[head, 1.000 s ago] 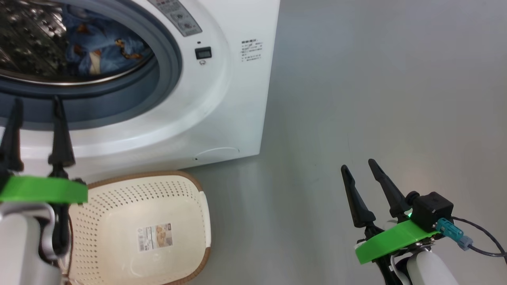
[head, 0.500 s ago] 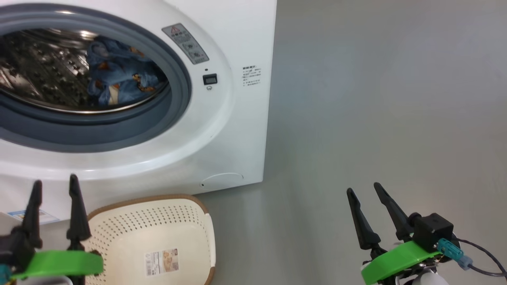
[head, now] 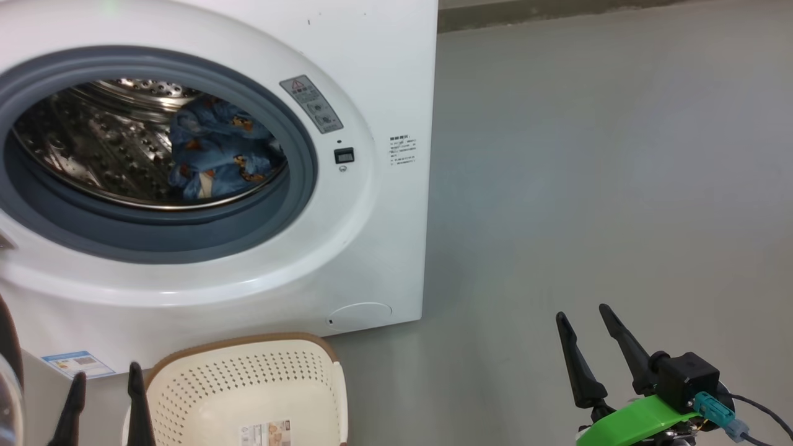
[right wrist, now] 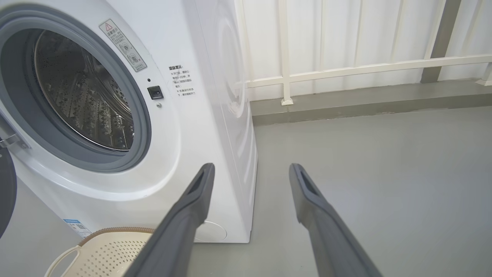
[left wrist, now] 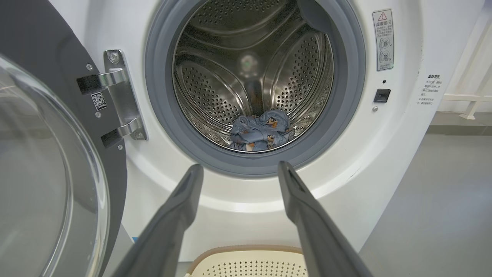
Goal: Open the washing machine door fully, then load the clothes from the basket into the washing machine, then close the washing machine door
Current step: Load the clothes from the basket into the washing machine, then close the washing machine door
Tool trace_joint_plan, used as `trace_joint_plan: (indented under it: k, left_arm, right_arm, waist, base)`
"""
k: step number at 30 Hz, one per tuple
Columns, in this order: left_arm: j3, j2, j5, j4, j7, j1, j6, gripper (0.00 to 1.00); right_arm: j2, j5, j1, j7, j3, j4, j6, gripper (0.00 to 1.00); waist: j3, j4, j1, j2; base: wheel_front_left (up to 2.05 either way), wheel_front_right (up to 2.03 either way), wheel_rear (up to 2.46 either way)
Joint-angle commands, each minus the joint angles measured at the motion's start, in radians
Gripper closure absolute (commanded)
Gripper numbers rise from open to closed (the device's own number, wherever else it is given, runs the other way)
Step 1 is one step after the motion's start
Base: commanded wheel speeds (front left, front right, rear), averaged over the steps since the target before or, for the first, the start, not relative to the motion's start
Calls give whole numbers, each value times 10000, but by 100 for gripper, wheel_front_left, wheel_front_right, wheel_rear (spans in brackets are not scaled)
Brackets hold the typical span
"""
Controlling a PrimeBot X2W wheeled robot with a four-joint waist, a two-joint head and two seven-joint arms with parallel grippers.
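The washing machine [head: 378,74] stands with its round opening uncovered, and the blue bear-print clothes [head: 214,155] lie inside the steel drum, also seen as clothes [left wrist: 261,129] at the drum's bottom. The washing machine door [left wrist: 42,169] is swung wide to the left on its hinge. The basket [head: 248,387] sits on the floor below the opening with nothing in it but its label. My left gripper [head: 104,379] is open, low beside the basket; in its own view the left gripper [left wrist: 240,167] points at the opening's lower rim. My right gripper [head: 582,313] is open over bare floor.
Grey floor [head: 588,186] stretches to the right of the machine. A white railing [right wrist: 346,69] and a raised kerb [right wrist: 346,104] run behind it. The door's metal hinge [left wrist: 119,96] juts from the front panel at the left.
The camera has tilted up, so the whole scene sits lower in the picture. My left gripper has drawn back and down from the drum opening towards the basket. The right gripper has hardly moved.
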Motion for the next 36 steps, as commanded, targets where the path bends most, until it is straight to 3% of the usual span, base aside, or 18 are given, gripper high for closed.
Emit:
trace_joint_plan:
  k: [1, 14, 36]
  left_arm:
    - [385, 93, 98, -250, -53, -63, -76, 0]
    - [459, -346, 423, 1, -53, 756, -265, 0]
    - [841, -462, 645, -175, -53, 595, -390, 0]
  right_arm:
    - [21, -187, -32, -48, 234, -280, 87, 0]
    - [21, -365, 138, -48, 183, -419, 87, 0]
    - [21, -372, 13, -48, 214, -458, 87, 0]
  waist:
    - [-129, 95, 0, 0]
    - [-258, 160, 0, 0]
    - [-220, 156, 0, 0]
  base:
    - [0, 0, 0]
    - [0, 0, 0]
    - [0, 0, 0]
